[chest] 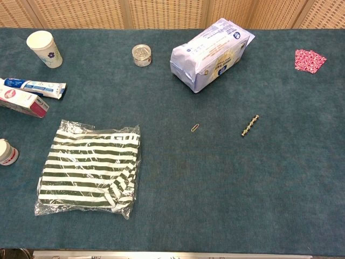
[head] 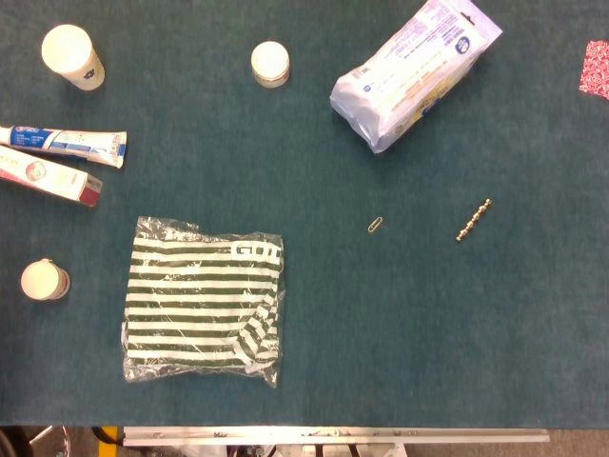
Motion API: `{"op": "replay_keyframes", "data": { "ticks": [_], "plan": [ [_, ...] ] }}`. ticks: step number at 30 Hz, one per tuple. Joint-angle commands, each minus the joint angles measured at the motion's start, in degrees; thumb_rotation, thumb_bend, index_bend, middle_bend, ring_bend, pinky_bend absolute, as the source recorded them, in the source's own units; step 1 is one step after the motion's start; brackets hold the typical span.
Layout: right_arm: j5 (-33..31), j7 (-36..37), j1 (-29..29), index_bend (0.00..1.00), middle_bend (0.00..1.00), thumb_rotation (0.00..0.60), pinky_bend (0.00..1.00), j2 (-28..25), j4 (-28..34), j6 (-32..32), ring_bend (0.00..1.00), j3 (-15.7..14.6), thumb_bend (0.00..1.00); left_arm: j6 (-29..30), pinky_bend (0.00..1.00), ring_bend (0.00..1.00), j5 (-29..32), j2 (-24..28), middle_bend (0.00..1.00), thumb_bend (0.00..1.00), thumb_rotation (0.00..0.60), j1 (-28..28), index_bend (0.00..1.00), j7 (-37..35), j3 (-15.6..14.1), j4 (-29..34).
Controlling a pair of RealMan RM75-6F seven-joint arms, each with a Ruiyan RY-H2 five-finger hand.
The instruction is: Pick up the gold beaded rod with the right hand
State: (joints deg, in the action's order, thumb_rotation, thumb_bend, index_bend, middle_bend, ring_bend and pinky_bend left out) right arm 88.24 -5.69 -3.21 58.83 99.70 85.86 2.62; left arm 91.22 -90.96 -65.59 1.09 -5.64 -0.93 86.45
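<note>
Both views are evenly and softly lit from above; the dark teal felt-covered counter (head: pixel 400 352) shows no hard shadows. The clear plastic bag holding a green-and-white striped garment (head: pixel 205 303) carries small white glints on its wrinkles. The head view is slightly softer and grainier; the chest view is crisper, with mild bending at its edges.

bare cloth around gold beaded rod (head: pixel 473 220), paperclip (head: pixel 376 225) well apart

Table (chest: pixel 226 216): covered edge to edge in dark teal felt-like cloth, evenly lit. Metal rail (head: pixel 333 435) along its near edge. Wall (chest: pixel 167 13) behind far edge: tan woven-cane panels divided by pale vertical posts.
</note>
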Motion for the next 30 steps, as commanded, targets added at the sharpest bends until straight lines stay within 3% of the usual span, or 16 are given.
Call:
{"op": "replay_keyframes", "data": {
  "ticks": [1, 12, 19, 22, 30],
  "plan": [
    [0.18, 0.01, -0.19, 0.37, 0.37, 0.600, 0.35, -0.12, 0.07, -0.25, 0.33, -0.04, 0.34, -0.13, 0.10, 0.07, 0.08, -0.04, 0.09, 0.24, 0.600, -0.05, 0.08, 0.09, 0.00, 0.00],
    [2.34, 0.58, -1.71, 0.37, 0.38, 0.600, 0.35, -1.28, 0.82, -0.62, 0.33, 0.57, 0.34, 0.00, 0.10, 0.07, 0.43, -0.04, 0.09, 0.24, 0.600, 0.13, 0.08, 0.36, 0.11, 0.23],
    [3.91, -2.82, -4.40, 0.37, 0.40, 0.600, 0.36, -2.70, 1.83, -4.53, 0.34, 0.35, 0.34, -0.31, 0.10, 0.07, 0.83, -0.07, 0.09, 0.24, 0.600, 0.13, 0.08, 0.39, 0.16, 0.14],
    [4.81, -4.43, -5.87, 0.37, 0.43, 0.600, 0.44, -2.82, 2.21, -6.11, 0.41, 0.53, 0.34, -0.55, 0.10, 0.07, 1.04, -0.13, 0.09, 0.24, 0.600, 0.08, 0.08, 0.41, 0.19, 0.14],
    [4.33, -6.42, -10.80, 0.37, 0.57, 0.600, 0.79, -2.64, 3.20, -13.63, 0.59, 0.85, 0.34, -1.40, 0.10, 0.07, 1.60, -0.53, 0.09, 0.24, 0.600, -0.08, 0.08, 0.18, 0.17, -0.31]
  ]
}}
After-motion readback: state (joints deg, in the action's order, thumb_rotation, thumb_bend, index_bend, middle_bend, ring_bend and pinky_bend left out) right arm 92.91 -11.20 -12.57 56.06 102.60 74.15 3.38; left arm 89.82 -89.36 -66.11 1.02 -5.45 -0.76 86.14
